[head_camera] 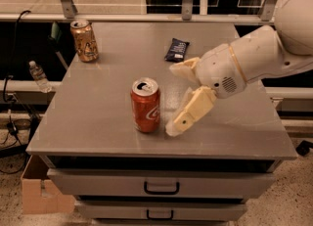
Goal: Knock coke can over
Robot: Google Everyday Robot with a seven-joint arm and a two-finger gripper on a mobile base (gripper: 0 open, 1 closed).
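- The grey table (98,122) fills most of the view and carries two cans and a packet.
- The robot's white arm (259,54) reaches in from the right edge, over the right half of the tabletop.
- Two drawers (161,187) with dark handles sit below the front edge of the table.
- A cardboard box (36,191) stands on the floor at the table's front left corner.
- The gripper (171,100) hangs above the middle of the table, just right of the red can. Its two cream fingers (193,112) are spread wide apart with nothing between them. The lower fingertip points down near the can's base, and a narrow gap seems to separate them.
- The coke can (145,105) stands upright on the table, a little left of centre and toward the front, with its opened silver top facing up.
- A gold-brown can (84,40) stands upright at the back left corner, well apart from the red one.
- A dark snack packet (176,50) lies flat near the back, beyond the gripper.
- A small clear bottle (38,76) stands off the table on the left.
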